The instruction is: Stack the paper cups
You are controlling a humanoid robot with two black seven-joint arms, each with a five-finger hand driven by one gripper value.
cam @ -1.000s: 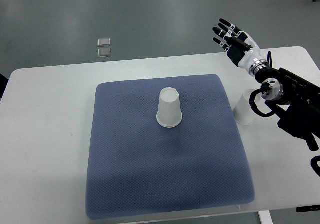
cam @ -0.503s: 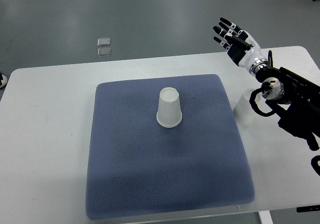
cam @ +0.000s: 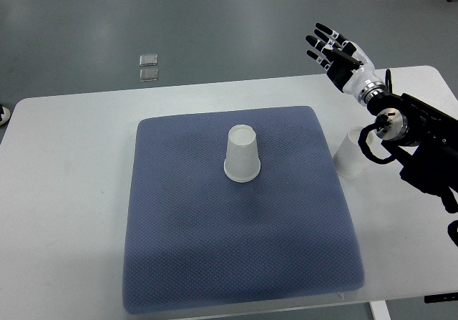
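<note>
blue mat (cam: 236,263) covers mid of white table (cam: 64,191). one paper cup (cam: 242,154) upside down on mat centre; second cup (cam: 348,155) off mat's r edge, partly behind r arm. right hand (cam: 336,52) raised past far table edge, fingers spread, holding nothing.

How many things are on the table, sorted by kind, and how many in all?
Paper cups: 2, one upside down on the mat, one on the bare table partly behind the right arm
Blue mat: 1
Total: 3
The right hand hovers open above the far edge, holding nothing.
</note>
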